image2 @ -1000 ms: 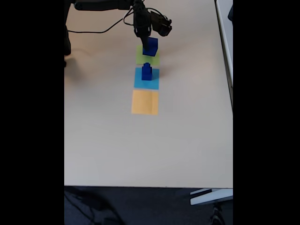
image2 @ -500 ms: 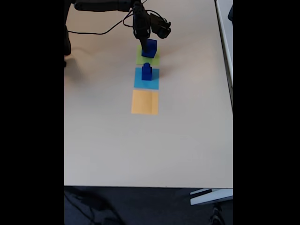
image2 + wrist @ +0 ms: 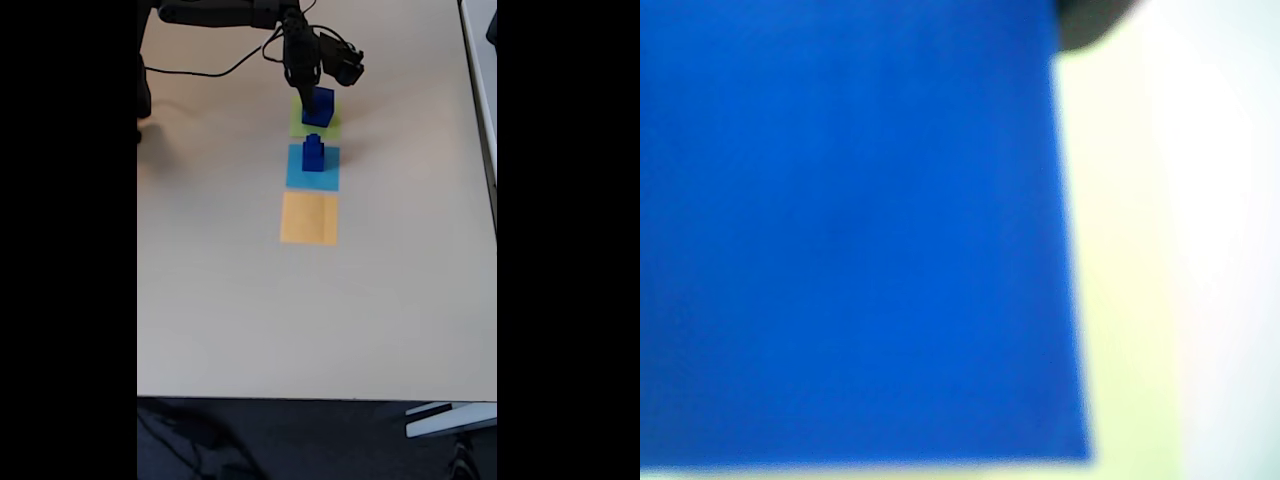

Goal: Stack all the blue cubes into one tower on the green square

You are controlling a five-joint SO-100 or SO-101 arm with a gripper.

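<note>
Lowered since 1 second ago, the large blue cube now sits over the green square. Nearer, a stack of smaller blue cubes stands on the light-blue square. Farthest, the gripper grasps the large cube.

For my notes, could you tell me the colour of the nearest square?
Orange, clearest in the fixed view.

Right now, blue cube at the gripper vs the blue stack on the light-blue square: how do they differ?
The blue cube at the gripper is a single wide block over the green square; the blue stack is narrower, taller and stepped, on the light-blue square. The gripper is at the cube; the stack stands free. Both are dark blue.
</note>
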